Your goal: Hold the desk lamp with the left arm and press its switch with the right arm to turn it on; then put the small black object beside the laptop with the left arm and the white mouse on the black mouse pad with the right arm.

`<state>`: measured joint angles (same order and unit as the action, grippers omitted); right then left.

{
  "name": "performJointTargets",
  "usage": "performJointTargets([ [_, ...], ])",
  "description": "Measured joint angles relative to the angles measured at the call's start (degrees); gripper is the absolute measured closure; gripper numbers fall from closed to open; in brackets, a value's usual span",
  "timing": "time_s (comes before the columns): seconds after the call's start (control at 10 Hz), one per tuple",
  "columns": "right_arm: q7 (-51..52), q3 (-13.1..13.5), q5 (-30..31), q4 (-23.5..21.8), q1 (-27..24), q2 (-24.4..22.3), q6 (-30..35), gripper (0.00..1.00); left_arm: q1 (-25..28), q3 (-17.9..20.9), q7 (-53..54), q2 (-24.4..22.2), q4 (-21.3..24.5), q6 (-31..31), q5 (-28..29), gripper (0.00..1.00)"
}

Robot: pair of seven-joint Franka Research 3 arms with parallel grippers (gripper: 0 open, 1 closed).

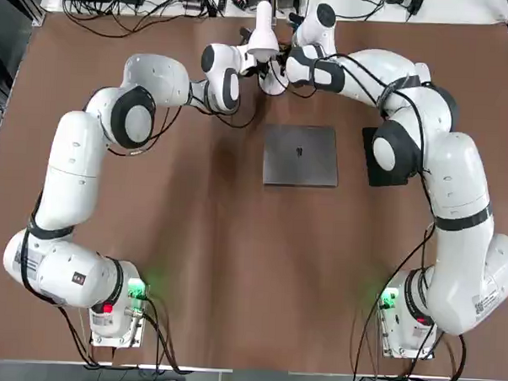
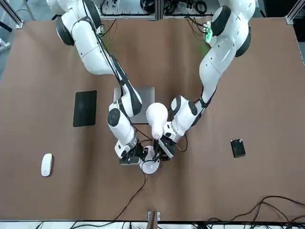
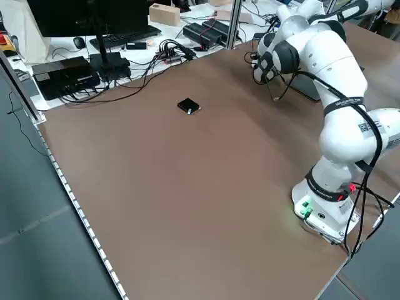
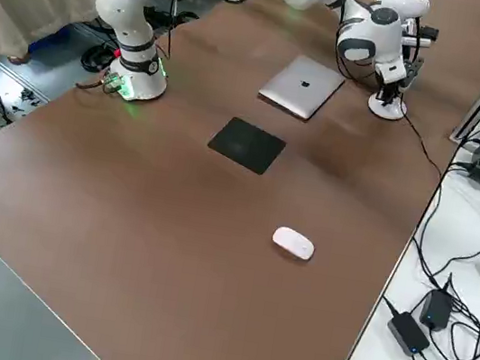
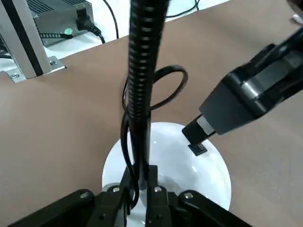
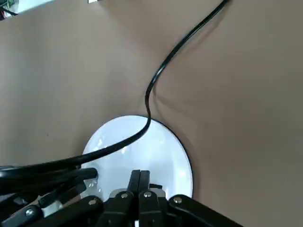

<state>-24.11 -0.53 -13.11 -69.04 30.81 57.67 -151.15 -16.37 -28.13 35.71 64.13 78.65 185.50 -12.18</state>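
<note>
Left gripper (image 5: 137, 198) clamps lamp (image 1: 265, 39) stem just above white base, at table's (image 1: 192, 255) far edge, mid-width. Right gripper (image 6: 139, 182) closed, empty, tips down on base where switch seems to be. Judged: press in progress; no glow visible, lamp likely not on yet. Both placements left. Black object (image 2: 237, 147) lies on robot's left, well apart from laptop (image 1: 301, 155). Mouse (image 4: 293, 242) near right edge, away from pad (image 4: 246, 145). Lamp cord (image 6: 180, 47) trails off far edge; nothing blocks either route.
</note>
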Motion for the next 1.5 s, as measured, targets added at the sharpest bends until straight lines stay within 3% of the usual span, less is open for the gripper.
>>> performJointTargets([
  [1.3,0.00,0.13,0.56,-1.15,1.54,-0.02,-1.11,0.98,-0.07,0.38,0.48,-0.04,0.13,0.24,0.00,0.85],
  [1.5,0.49,0.15,0.55,-1.18,0.94,-0.46,1.14,0.98,-0.08,0.38,0.48,-0.03,0.12,0.30,0.00,0.85],
])
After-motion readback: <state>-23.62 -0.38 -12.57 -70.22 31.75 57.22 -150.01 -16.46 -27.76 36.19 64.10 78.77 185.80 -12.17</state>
